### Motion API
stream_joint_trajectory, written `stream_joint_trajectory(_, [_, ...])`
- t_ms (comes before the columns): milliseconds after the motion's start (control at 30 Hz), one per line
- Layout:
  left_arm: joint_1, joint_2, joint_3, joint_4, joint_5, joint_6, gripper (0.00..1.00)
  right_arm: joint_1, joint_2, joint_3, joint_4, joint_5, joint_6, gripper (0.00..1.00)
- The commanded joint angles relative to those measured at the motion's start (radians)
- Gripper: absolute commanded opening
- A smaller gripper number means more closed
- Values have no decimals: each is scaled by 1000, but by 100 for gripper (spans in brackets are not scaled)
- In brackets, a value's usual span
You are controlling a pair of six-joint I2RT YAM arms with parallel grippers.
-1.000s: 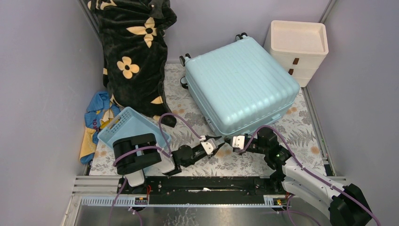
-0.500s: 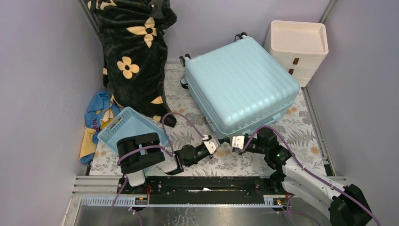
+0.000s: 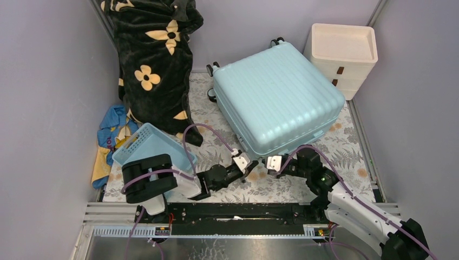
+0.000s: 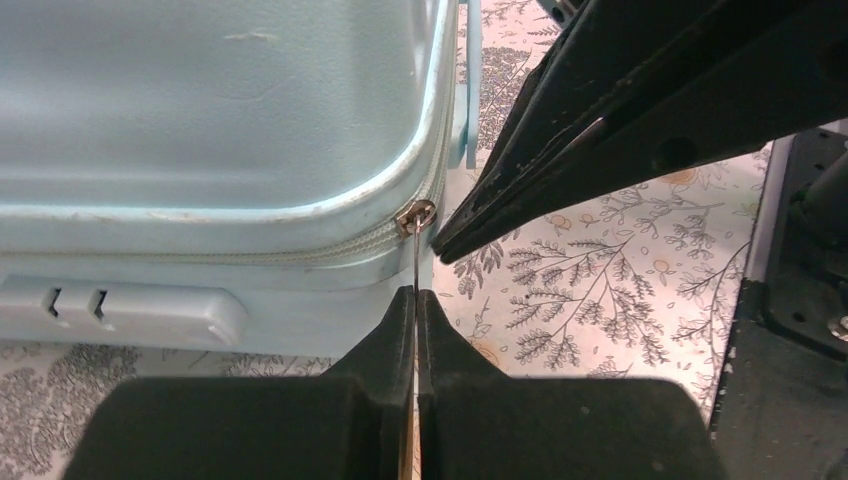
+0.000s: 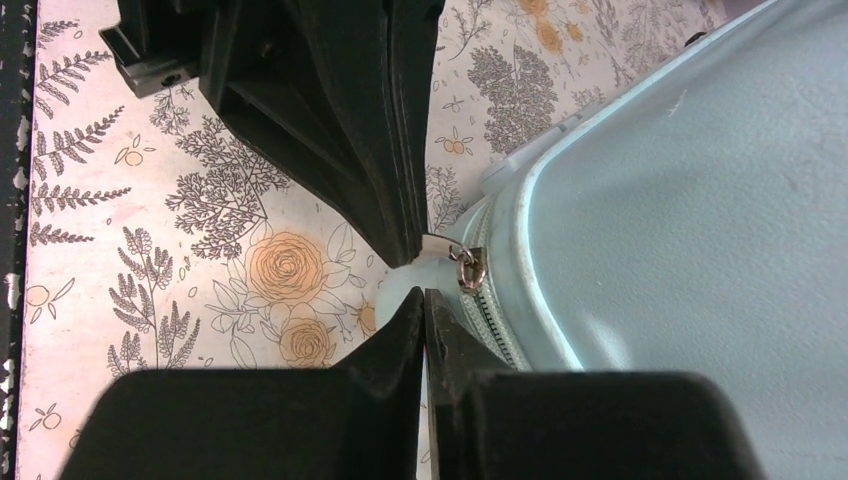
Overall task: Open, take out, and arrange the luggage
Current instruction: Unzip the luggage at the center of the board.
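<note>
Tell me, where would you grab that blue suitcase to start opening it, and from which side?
Grip the metal zipper pull at the near corner of the luggage, coming low from the arms' side. The case lies flat and closed, its broad shell offers nothing to pinch, and the tab sticks out from the seam toward the arms. The left gripper pinches it that way.

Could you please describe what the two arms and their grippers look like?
The left arm and right arm both have bulky black joints and white link shells. A purple cable loops along each. The left gripper and right gripper have pale bodies and black, wedge-shaped fingers tapering to thin tips.
</note>
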Motion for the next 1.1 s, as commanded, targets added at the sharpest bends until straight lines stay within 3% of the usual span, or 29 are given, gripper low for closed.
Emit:
stream_joint_trajectory(0, [-5, -92, 4, -118, -81, -149, 0, 3, -66, 79, -80, 79, -50, 8])
stream_joint_trajectory(367, [15, -206, 98, -490, -161, -336, 0, 2, -132, 168, -316, 204, -58, 10])
stream_joint_trajectory(567, [80, -253, 110, -623, -133, -406, 0, -18, -142, 208, -435, 261, -140, 21])
stream_joint_trajectory(933, [203, -288, 124, -729, -65, -456, 0, -305, -4, 305, -631, 99, -349, 33])
stream_joint_trajectory(1067, [230, -332, 123, -759, -64, -444, 0, -343, 34, 309, -641, 67, -435, 39])
